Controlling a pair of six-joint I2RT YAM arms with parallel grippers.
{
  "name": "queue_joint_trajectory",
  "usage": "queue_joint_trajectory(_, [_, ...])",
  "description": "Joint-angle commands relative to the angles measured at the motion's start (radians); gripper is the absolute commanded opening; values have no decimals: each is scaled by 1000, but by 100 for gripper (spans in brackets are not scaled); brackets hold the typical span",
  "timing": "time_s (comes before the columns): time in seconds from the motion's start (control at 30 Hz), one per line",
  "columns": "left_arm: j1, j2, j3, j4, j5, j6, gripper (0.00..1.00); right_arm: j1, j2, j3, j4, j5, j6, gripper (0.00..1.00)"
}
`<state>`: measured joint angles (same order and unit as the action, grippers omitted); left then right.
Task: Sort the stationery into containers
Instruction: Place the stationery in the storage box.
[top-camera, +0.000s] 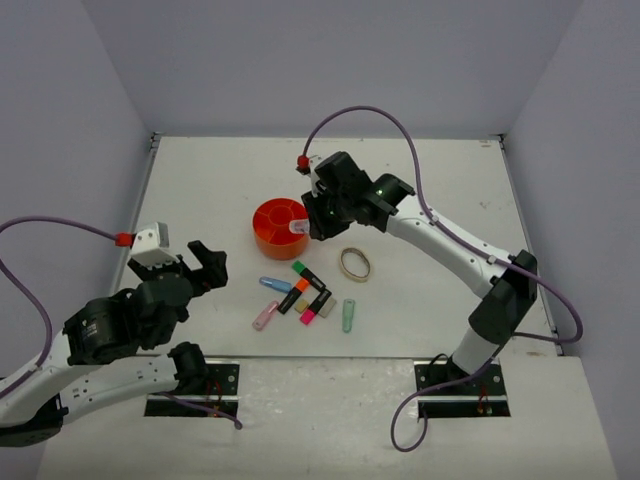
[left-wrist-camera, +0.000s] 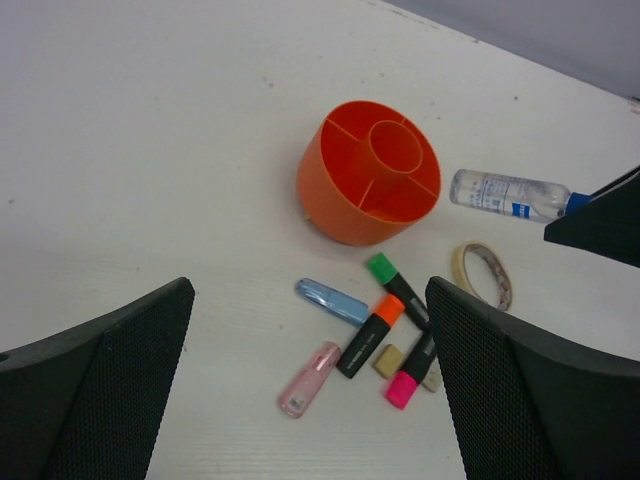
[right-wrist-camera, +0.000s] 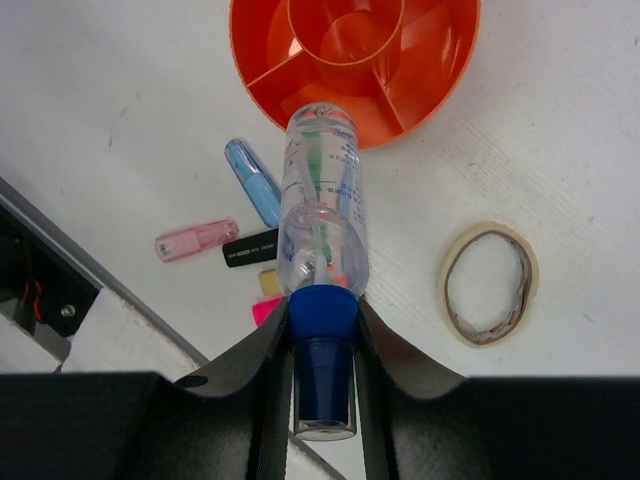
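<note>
Left tool (top-camera: 205, 262) hangs spread wide over the counter's left side, toward the near edge, gripping nothing. Mid-counter, highlighters (top-camera: 308, 290) and pastel capsules (top-camera: 275, 284) lie clustered, with the tape ring (top-camera: 355, 263) just to their right. Farther back, right tool (right-wrist-camera: 323, 330) pinches a clear blue-capped bottle (right-wrist-camera: 322, 200), its base by the orange organiser (top-camera: 268, 238) rim.

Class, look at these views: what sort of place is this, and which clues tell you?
Most likely a robotics lab test cell: two robot arms bolted to a white table, bare grey walls boxing it in, and stationery staged beside an orange organiser.
</note>
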<state>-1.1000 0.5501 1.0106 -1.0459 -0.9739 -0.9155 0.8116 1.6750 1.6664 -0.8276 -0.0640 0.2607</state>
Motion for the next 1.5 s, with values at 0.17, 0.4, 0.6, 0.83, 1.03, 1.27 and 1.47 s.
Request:
queue_joint_trajectory(0.17, [2, -94, -62, -75, -91, -98, 100, 90, 165, 230, -94, 92, -4, 0])
queue_joint_trajectory(0.4, [2, -96, -73, -51, -77, -76, 100, 126, 282, 409, -155, 111, 1, 0])
queue_joint_trajectory(0.6, [2, -70, -70, -55, -79, -75, 100, 132, 345, 495, -170, 108, -3, 0])
queue_joint_trajectory(0.83, [2, -95, -71, -59, -81, -82, 100, 135, 443, 609, -208, 112, -18, 0])
queue_joint_trajectory(1.03, [2, -118, -72, -59, -81, -85, 100, 135, 488, 611, -207, 122, -27, 0])
queue_joint_trajectory(1.27, [2, -124, -71, -60, -81, -86, 100, 133, 517, 601, -193, 115, -21, 0])
queue_joint_trajectory(1.47, [2, -132, -71, -62, -81, -86, 100, 135, 529, 605, -188, 117, -19, 19])
